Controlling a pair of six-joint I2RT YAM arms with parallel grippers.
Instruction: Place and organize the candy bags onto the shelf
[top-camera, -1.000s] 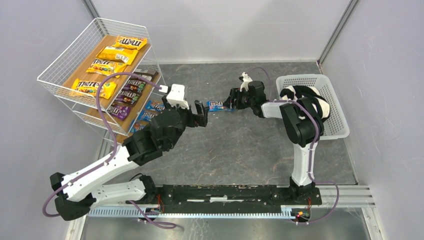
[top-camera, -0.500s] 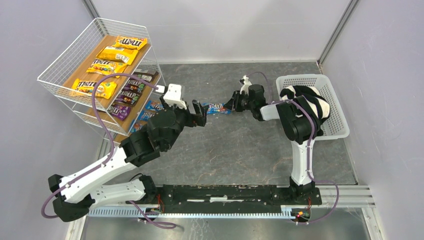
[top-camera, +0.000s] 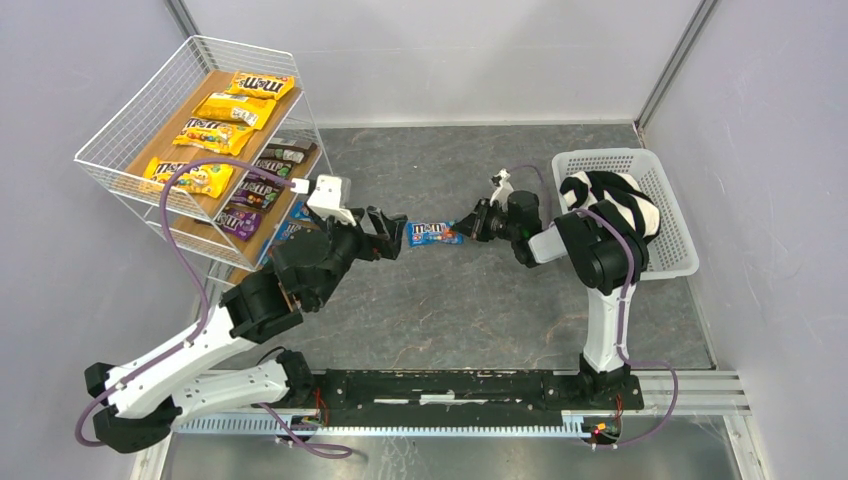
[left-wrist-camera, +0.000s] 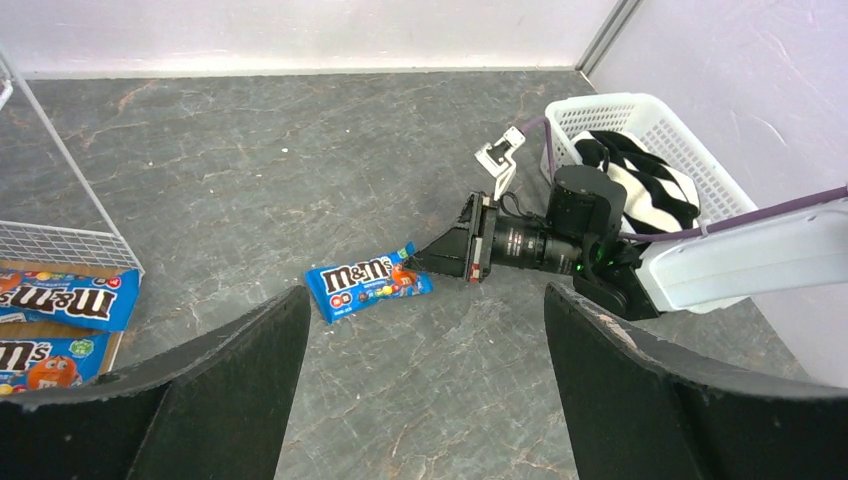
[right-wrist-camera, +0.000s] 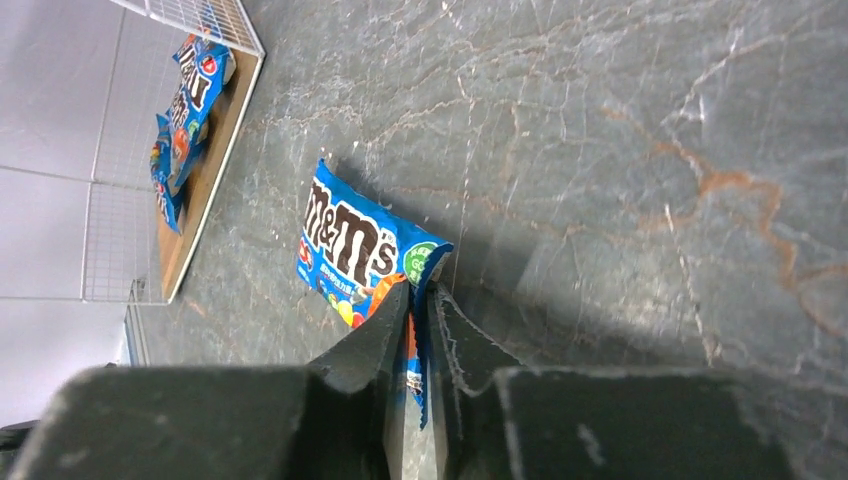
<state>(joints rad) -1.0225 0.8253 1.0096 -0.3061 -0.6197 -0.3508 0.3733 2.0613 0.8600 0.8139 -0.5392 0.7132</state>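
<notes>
The right end effector (top-camera: 468, 224) pinches 1 edge of the blue bag (top-camera: 432, 234). The left end effector (top-camera: 388, 235) is spread wide beside its other end.

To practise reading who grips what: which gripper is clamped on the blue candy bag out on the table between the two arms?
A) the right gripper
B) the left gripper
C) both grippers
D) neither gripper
A: the right wrist view shows the right gripper pinched on one end of the blue candy bag, while the left gripper stands wide open, not touching it.
</notes>
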